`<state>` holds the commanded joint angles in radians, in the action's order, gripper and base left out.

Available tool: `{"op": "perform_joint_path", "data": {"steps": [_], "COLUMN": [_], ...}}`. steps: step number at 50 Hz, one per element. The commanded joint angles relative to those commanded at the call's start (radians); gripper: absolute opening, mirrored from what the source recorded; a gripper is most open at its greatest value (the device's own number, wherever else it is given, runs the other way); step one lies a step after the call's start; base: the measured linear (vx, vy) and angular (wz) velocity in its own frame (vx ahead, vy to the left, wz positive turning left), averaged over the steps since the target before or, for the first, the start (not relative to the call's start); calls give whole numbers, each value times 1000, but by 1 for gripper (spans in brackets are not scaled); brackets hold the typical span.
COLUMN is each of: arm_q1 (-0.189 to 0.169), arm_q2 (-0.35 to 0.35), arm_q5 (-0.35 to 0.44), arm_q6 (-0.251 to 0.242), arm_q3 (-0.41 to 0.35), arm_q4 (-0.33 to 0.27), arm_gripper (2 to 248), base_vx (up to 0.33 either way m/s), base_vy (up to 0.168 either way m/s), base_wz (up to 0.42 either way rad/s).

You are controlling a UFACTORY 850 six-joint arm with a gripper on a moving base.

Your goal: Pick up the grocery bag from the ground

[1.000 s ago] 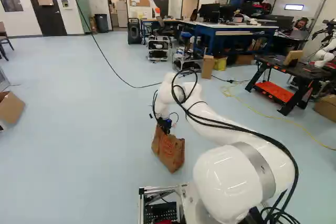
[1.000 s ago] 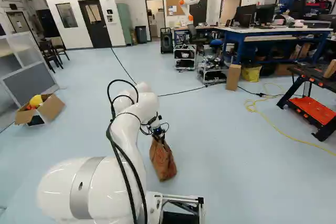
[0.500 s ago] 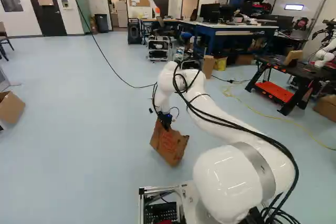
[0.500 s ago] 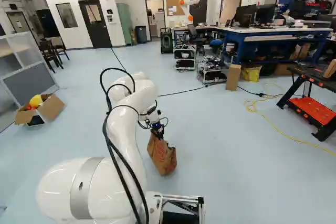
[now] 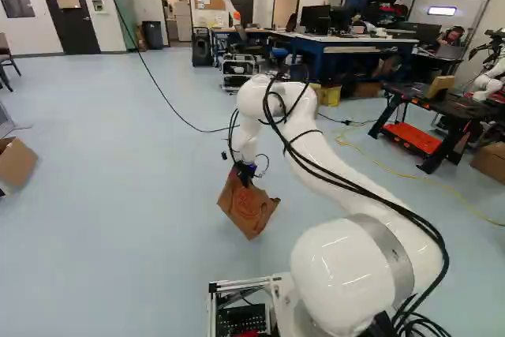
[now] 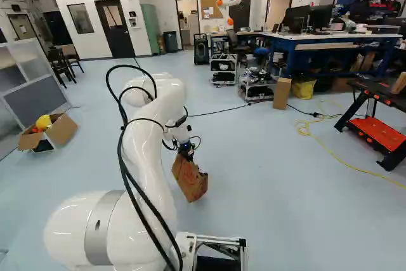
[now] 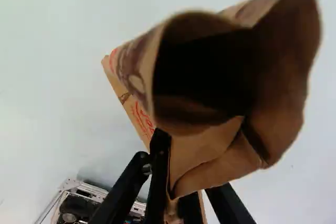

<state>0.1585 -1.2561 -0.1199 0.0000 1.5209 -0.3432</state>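
We log the pincer (image 7: pixel 176 203) grasping the grocery bag (image 5: pixel 248 209) by its rim, tilted and apparently above the floor (image 5: pixel 142 219); lift judged still under way.

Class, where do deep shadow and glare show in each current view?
Wrist view: the paper bag is open, its inside sunk in near-black shadow; left base view: bright streaks of glare on the arm's white lowest joint; right base view: highlights on that joint too.

Base views behind arm (image 5: pixel 343 270), facing ahead; wrist view close, downward (all share bag (image 5: pixel 248 207))
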Motion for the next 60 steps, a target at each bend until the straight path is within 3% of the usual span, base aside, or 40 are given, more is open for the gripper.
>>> {"op": "perform_joint_path", "data": {"steps": [19, 60], "arm_q1": [11, 41], "arm_q2": [171, 571], "arm_q5": [154, 613], "arm_q6": [0, 0], "arm_q3": [-197, -608], "arm_q4": [41, 151], "arm_gripper": [29, 29], "base_vx": [0, 0], "base_vy": [0, 0], "base_wz": [0, 0]}}
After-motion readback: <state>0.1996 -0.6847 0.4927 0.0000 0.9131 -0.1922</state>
